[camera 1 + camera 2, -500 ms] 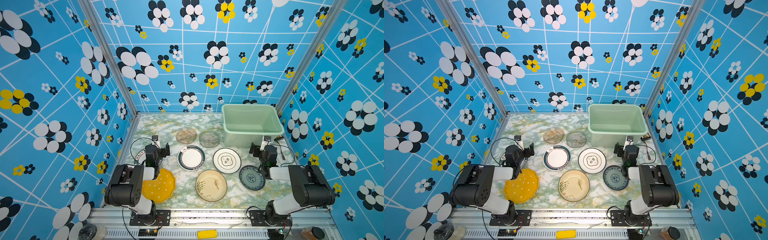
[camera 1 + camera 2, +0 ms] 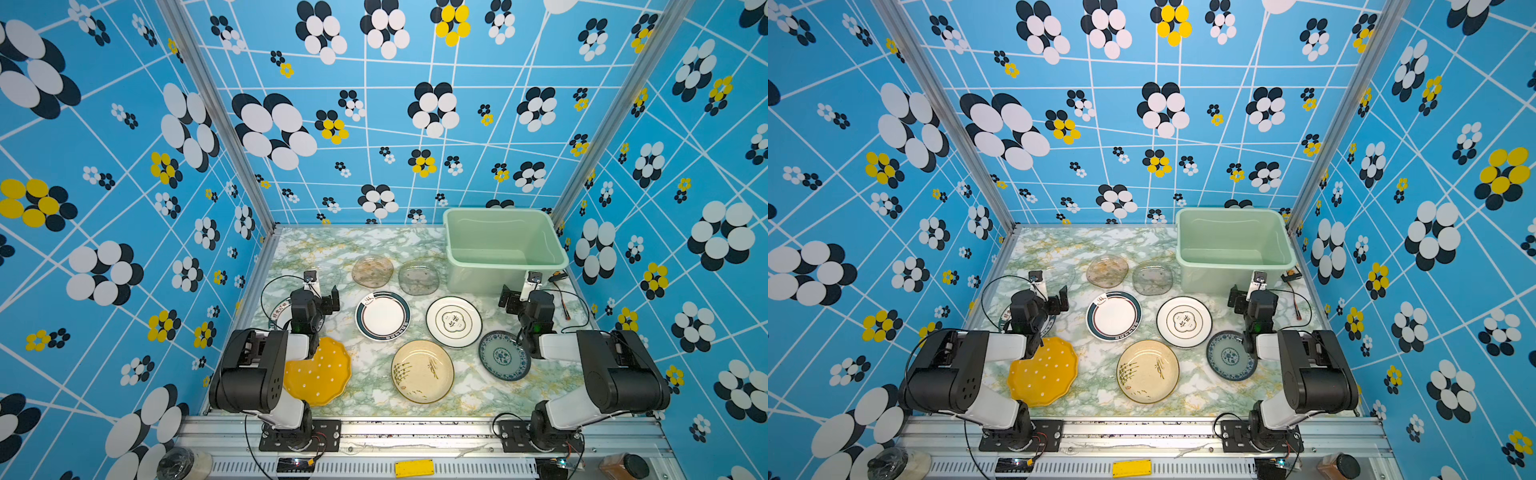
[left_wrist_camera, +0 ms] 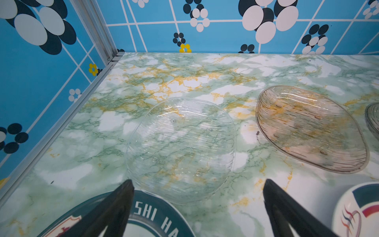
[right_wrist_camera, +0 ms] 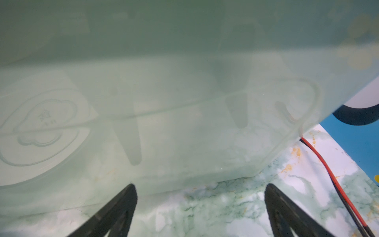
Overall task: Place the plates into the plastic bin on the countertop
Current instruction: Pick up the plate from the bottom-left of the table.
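Several plates lie flat on the marbled countertop (image 2: 316,249): yellow dotted (image 2: 320,370), white dark-rimmed (image 2: 383,316), white with an emblem (image 2: 454,322), cream (image 2: 423,371), blue-white (image 2: 500,355), amber glass (image 2: 372,271) and grey glass (image 2: 419,279). The mint plastic bin (image 2: 482,276) stands empty at the back right. My left gripper (image 3: 196,182) is open and holds nothing; it hovers over a green-rimmed lettered plate (image 3: 151,215) and the edge of a clear glass plate (image 3: 180,147). The right gripper (image 4: 200,187) is open, low over bare marble, facing the bin's front wall (image 4: 184,133).
A red and black cable (image 4: 320,162) runs along the counter by the bin's right corner, near a small orange part (image 2: 557,276). Blue flowered walls close in three sides. The arm bases sit on the metal rail (image 2: 415,432) at the front edge.
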Robot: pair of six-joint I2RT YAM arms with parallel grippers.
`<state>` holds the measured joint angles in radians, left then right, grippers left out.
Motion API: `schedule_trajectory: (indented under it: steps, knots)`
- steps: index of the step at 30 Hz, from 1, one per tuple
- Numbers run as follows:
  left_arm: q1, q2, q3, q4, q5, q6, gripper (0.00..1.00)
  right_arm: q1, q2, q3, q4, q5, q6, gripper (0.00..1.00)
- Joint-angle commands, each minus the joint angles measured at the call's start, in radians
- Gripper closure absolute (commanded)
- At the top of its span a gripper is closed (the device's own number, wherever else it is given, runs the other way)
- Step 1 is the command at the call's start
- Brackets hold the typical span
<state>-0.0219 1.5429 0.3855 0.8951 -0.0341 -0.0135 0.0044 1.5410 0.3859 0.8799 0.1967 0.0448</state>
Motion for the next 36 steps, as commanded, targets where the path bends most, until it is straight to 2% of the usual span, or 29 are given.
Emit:
schedule_trajectory:
  steps: [1, 18, 22, 26, 30, 32, 33, 34, 36]
  knots:
    - [-0.008, 0.003, -0.003, 0.019, -0.009, 0.01, 0.01, 0.005, -0.002, -0.01, 0.028, 0.006, 0.016, 0.01]
    - [-0.007, 0.003, -0.003, 0.018, -0.009, 0.01, 0.01, 0.004, -0.012, -0.008, 0.027, 0.02, 0.017, 0.01]
    - [-0.011, -0.052, -0.01, -0.003, 0.022, 0.028, 0.01, 0.004, -0.118, 0.037, -0.146, 0.073, 0.038, 0.01]
    - [-0.057, -0.243, 0.029, -0.23, -0.048, 0.048, 0.01, 0.004, -0.286, 0.058, -0.3, 0.04, 0.025, 0.01]
    - [-0.108, -0.458, 0.126, -0.592, -0.113, 0.022, 0.01, 0.004, -0.491, 0.132, -0.571, 0.054, 0.092, 0.01]
    - [-0.112, -0.55, 0.206, -0.805, -0.15, -0.055, 0.01, 0.005, -0.584, 0.179, -0.721, 0.064, 0.188, 0.01]
    - [-0.108, -0.591, 0.256, -0.936, -0.18, -0.138, 0.01, 0.005, -0.628, 0.206, -0.801, 0.077, 0.262, 0.01]
    - [-0.103, -0.627, 0.314, -1.089, -0.2, -0.225, 0.01, 0.004, -0.673, 0.235, -0.891, 0.1, 0.36, 0.01]
    - [-0.076, -0.679, 0.382, -1.255, -0.17, -0.306, 0.01, 0.003, -0.749, 0.294, -1.069, 0.138, 0.555, 0.01]
